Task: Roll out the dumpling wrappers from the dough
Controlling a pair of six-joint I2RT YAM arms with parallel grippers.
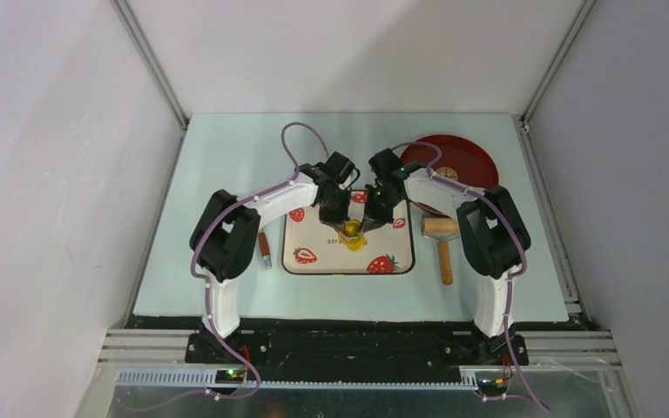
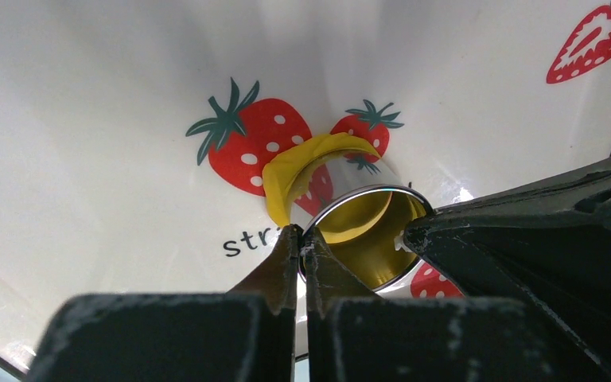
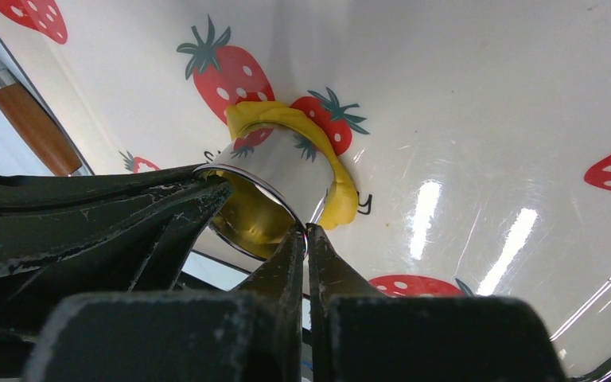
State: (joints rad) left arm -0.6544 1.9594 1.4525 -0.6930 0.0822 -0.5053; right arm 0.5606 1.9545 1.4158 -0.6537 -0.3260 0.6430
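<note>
Left hand [image 2: 301,239]: I am pinching the thin wall of the ring cutter [image 3: 278,171], my fingers nearly together on the metal.
Right hand [image 3: 306,235]: I am gripping the same rim from the other side, just as narrowly.
Dough [image 3: 338,199]: it is lying on the strawberry tray [image 1: 340,259] at the middle of the worktop [image 1: 226,157], curling up the ring's outer wall, and yellow is showing inside the ring too.
Risk, sticking: the dough seems to be clinging to the ring, so lifting may be dragging it up and tearing the cut round.
Risk, grip: the slick wall may be slipping or tilting if my two hands are pulling unevenly.
Risk, tray: it may be sliding under a sideways tug.
</note>
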